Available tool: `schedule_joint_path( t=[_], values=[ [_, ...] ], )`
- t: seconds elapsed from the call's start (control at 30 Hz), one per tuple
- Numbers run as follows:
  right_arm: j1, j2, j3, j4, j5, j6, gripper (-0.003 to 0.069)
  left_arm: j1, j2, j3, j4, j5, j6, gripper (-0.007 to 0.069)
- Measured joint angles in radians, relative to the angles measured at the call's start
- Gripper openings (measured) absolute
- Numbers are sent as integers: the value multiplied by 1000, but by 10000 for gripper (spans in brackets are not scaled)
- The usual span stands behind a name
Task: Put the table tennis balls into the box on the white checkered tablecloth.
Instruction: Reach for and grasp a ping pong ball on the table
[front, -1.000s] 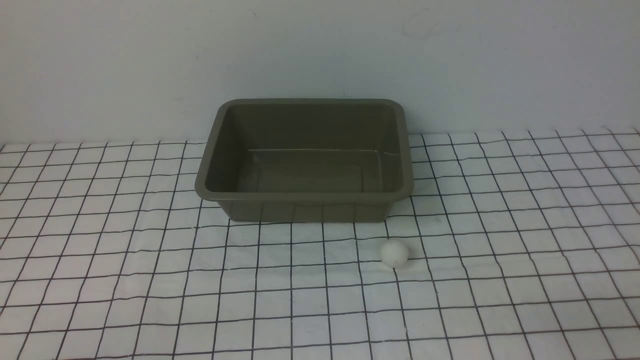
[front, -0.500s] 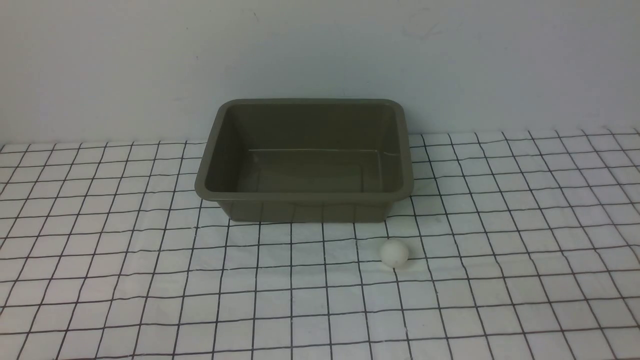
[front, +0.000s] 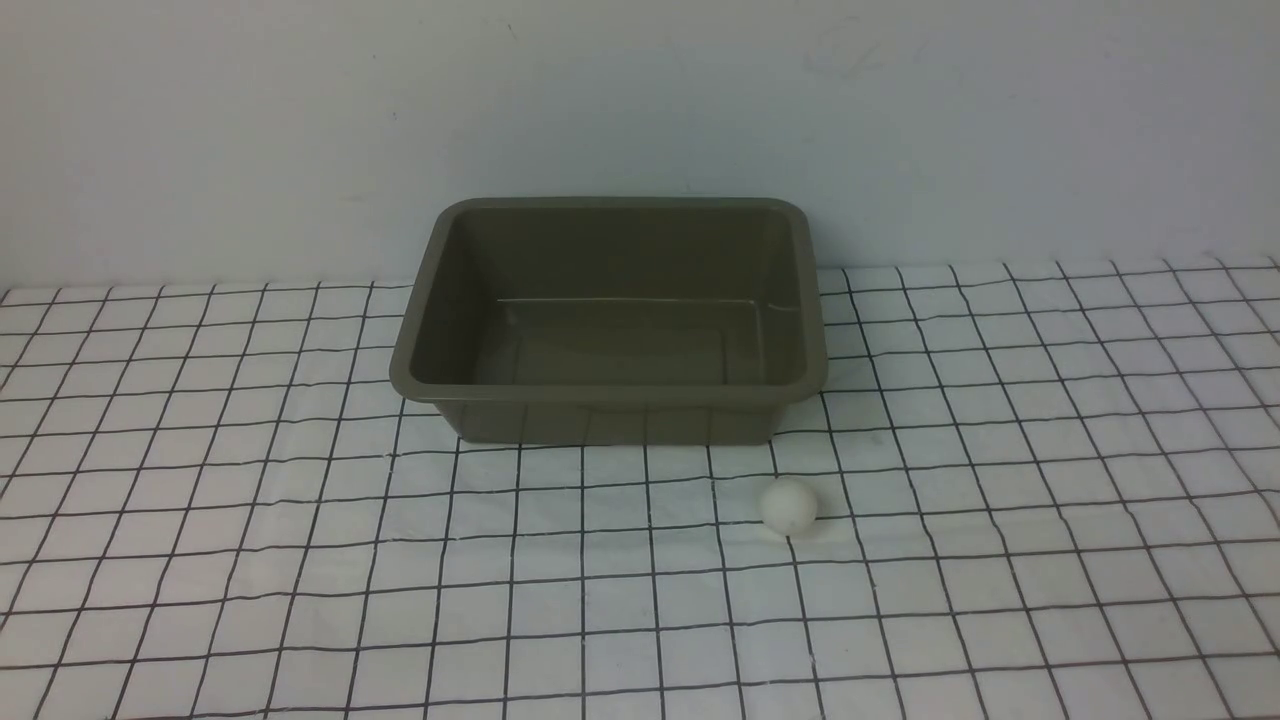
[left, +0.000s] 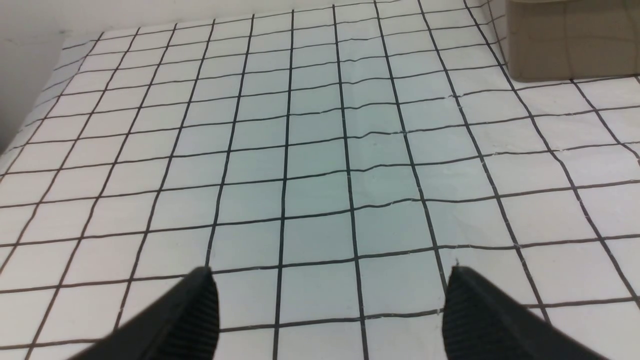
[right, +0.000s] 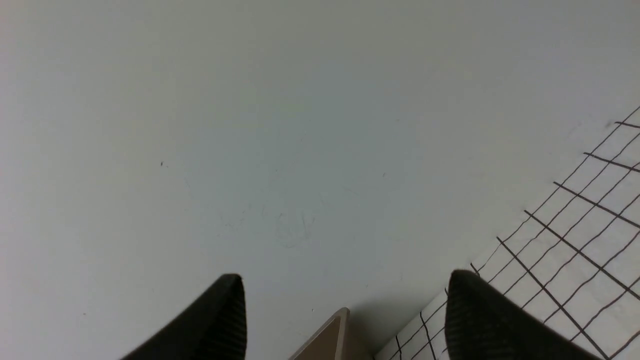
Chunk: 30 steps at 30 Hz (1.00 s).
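One white table tennis ball (front: 789, 505) rests on the white checkered tablecloth (front: 300, 560), just in front of the box's right front corner. The olive-grey box (front: 610, 392) stands empty at the back centre, against the wall. Neither arm shows in the front view. In the left wrist view my left gripper (left: 330, 280) hangs open over bare cloth, and a corner of the box (left: 570, 40) shows ahead. In the right wrist view my right gripper (right: 342, 285) is open and faces the wall, with a corner of the box (right: 325, 340) between its fingers' line of sight. The ball is out of both wrist views.
A plain pale wall (front: 640, 100) rises right behind the box. The cloth (left: 320, 150) is slightly wrinkled and stretches to both sides of the box.
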Motion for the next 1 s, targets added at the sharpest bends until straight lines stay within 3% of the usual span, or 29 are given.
schedule_joint_path(
  t=[0.13, 0.3, 0.5, 0.67, 0.93, 1.0],
  values=[
    [0, 0, -36, -54, 118, -55, 482, 0, 0, 0, 0, 0, 0, 542],
    [0, 0, -221, -145, 292, -239, 482, 0, 0, 0, 0, 0, 0, 542],
    [0, 92, -426, -147, 478, -458, 482, 0, 0, 0, 0, 0, 0, 542],
    [0, 316, -563, -65, 668, -633, 482, 0, 0, 0, 0, -1, 0, 542],
    [0, 576, -689, 117, 751, -822, 482, 0, 0, 0, 0, -1, 0, 542],
    [0, 669, -722, 199, 735, -919, 482, 0, 0, 0, 0, -1, 0, 542]
  ],
)
